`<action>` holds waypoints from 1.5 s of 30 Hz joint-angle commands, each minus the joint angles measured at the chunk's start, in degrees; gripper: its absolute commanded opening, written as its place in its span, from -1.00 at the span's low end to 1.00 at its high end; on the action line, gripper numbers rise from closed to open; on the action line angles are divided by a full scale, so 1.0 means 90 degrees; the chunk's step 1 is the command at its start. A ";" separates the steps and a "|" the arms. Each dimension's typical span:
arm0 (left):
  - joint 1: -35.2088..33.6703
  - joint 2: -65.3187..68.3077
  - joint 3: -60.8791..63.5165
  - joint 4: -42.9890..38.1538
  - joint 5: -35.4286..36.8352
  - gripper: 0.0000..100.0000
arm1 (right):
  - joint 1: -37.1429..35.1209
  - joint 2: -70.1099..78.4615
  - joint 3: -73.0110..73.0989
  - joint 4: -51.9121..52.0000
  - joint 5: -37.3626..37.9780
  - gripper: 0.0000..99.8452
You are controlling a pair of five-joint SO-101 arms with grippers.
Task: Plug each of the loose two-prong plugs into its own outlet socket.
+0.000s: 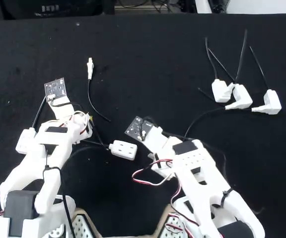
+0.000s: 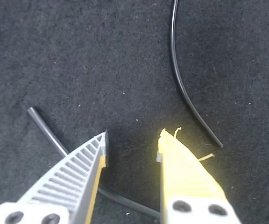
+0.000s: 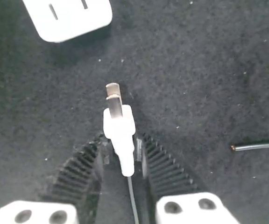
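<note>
Just ahead of the right end effector [image 3: 120,145], which pinches a two-prong plug [image 3: 118,122] prongs-forward, lies the outlet socket [image 3: 69,16], slightly off-axis; left end effector [image 2: 132,140] spread, farther off.

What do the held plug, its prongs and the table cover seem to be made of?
The plug is probably moulded plastic: white and smooth, with a slight sheen. Its prongs look like metal: grey, flat blades with bright glints. The table cover seems to be black cloth or felt: matte, with a fine fuzzy grain and pale lint specks.
</note>
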 commanded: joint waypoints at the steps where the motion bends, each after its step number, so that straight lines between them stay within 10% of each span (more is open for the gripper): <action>1: -0.0083 -0.0215 -0.0063 -0.0078 0.0000 -0.63 | -0.0107 -0.0132 -0.0044 -0.0078 -0.0078 -0.85; 13: -0.0083 -0.0215 -0.0054 -0.0078 0.0000 -0.63 | -0.0098 -0.0181 -0.0024 -0.0303 -0.0078 -0.97; 24: -0.0044 -0.0498 -0.0239 0.0742 0.0000 -0.63 | -0.0117 -0.1832 -0.1411 0.1778 -0.0371 -0.98; 34: -0.0044 -0.2872 0.0845 0.0821 0.0029 -0.74 | -0.2266 -0.2457 0.0269 -0.1143 -0.2266 -0.98; 45: 0.0679 -0.5284 0.2105 0.0821 0.0039 -0.64 | -0.2598 -0.2457 0.1333 -0.3702 -0.3223 -0.98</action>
